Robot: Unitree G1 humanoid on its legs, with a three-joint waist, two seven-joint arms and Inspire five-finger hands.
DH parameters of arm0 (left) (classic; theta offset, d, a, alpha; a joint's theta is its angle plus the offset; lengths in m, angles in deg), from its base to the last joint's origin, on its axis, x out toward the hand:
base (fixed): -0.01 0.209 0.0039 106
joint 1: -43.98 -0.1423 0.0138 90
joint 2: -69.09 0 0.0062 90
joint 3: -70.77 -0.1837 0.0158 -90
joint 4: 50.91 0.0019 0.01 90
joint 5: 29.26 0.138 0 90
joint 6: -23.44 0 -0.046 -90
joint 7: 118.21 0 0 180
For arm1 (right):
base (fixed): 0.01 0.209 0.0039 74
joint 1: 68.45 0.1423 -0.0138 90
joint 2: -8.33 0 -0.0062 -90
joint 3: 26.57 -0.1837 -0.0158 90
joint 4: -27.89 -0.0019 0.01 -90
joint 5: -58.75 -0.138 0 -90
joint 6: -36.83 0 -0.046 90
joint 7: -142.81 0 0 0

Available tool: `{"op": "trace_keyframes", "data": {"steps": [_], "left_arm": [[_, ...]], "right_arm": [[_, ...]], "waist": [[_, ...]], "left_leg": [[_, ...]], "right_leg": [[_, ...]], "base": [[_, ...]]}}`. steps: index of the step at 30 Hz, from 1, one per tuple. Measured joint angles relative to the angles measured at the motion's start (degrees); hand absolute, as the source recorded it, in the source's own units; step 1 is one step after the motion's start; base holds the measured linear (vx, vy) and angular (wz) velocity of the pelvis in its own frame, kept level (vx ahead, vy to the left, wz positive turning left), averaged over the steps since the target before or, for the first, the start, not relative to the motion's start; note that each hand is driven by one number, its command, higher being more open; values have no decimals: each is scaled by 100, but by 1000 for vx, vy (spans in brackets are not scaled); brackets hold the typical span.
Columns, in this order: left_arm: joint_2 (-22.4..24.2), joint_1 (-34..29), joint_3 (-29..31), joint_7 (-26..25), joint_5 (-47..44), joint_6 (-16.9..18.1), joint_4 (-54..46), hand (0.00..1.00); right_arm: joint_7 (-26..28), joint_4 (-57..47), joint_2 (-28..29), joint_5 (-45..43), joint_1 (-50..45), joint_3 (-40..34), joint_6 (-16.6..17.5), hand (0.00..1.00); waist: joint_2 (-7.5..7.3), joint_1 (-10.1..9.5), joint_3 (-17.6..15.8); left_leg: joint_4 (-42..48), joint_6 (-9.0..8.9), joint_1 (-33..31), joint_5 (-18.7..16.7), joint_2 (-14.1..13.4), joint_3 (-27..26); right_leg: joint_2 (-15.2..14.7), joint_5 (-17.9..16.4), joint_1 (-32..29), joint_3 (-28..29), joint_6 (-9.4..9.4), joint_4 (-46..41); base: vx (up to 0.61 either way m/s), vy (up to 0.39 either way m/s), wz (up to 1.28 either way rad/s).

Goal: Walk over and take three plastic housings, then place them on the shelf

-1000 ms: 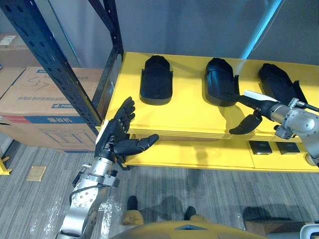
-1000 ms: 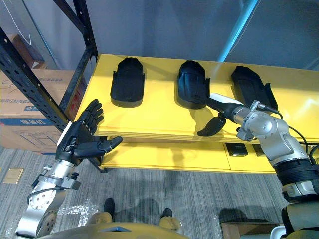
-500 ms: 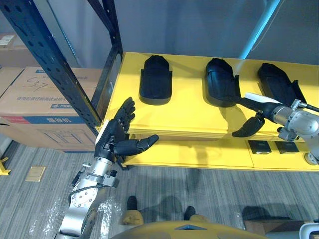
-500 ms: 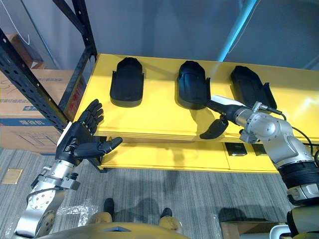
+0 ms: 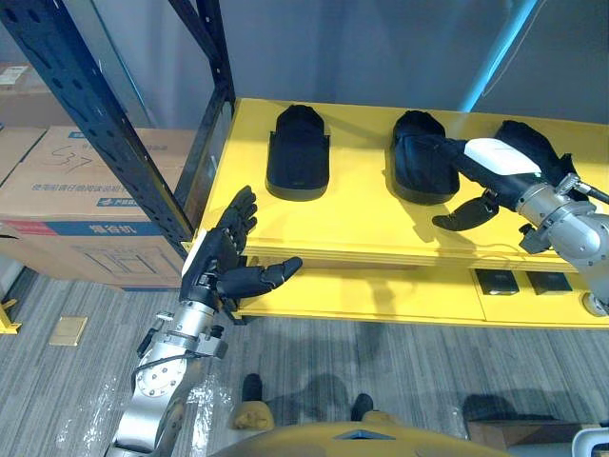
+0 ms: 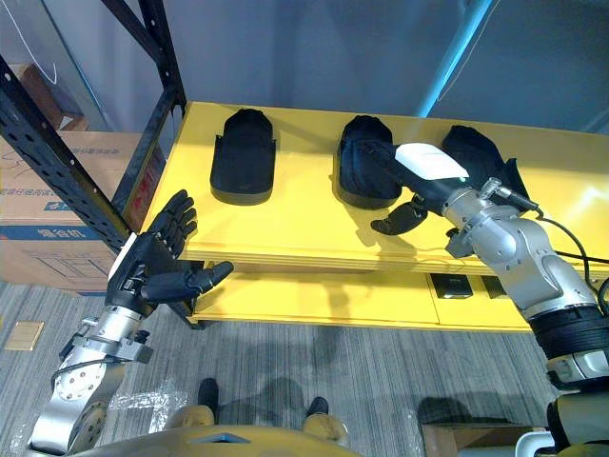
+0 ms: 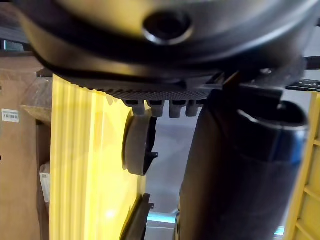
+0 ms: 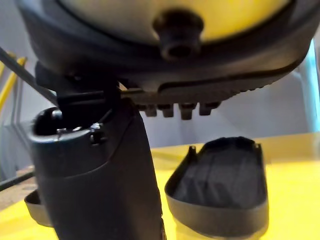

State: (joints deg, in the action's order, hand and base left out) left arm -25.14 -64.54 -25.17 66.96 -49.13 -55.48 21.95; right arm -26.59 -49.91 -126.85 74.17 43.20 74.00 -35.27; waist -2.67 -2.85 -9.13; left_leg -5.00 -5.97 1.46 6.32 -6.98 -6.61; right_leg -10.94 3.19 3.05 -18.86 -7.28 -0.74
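- Now, left housing (image 5: 298, 152), middle housing (image 5: 414, 179) and right housing (image 5: 535, 143) lie on the yellow shelf (image 5: 362, 227), toward 12 o'clock.
- Right hand (image 5: 493, 158) over middle housing, fingers (image 5: 445, 152) straight, grasping nothing.
- Left hand (image 5: 224, 259) at 8 o'clock, released.

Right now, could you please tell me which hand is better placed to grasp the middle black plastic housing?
Right. The right hand is open over the yellow surface, its fingers above the middle black plastic housing; the open left hand hangs off the front edge.
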Motion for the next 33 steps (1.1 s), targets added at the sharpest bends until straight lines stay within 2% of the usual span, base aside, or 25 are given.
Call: {"op": "trace_keyframes", "data": {"steps": [2,6,10,15,33], "left_arm": [[1,6,0,6,0,2,83,100],[1,5,-2,4,0,-4,207,100],[1,7,-3,5,-1,-4,207,100],[5,9,-3,18,0,-5,206,100],[12,10,-4,46,2,-10,205,100]], "right_arm": [[157,1,60,-8,32,-3,-14,100],[809,64,272,-25,50,20,-220,100],[1296,252,311,-125,184,328,-306,100],[1499,414,312,-268,193,518,-470,100],[2042,588,312,-515,384,661,-544,100]], "waist": [[3,-1,2],[7,-6,2],[36,-9,7],[49,-19,8],[74,-12,20]], "left_leg": [[0,0,3,2,0,3],[12,-1,3,17,2,35],[11,-5,3,41,5,77],[-4,-6,13,57,11,129],[-5,-4,56,64,11,96]], "right_leg": [[0,0,4,-4,0,0],[-1,1,21,-39,1,-1],[-3,1,51,-85,2,-1],[-6,-1,100,-137,4,0],[-8,2,114,-111,7,4]], "base": [[0,0,0],[0,0,3],[0,0,5],[-17,-6,6],[-3,-1,0]]}}
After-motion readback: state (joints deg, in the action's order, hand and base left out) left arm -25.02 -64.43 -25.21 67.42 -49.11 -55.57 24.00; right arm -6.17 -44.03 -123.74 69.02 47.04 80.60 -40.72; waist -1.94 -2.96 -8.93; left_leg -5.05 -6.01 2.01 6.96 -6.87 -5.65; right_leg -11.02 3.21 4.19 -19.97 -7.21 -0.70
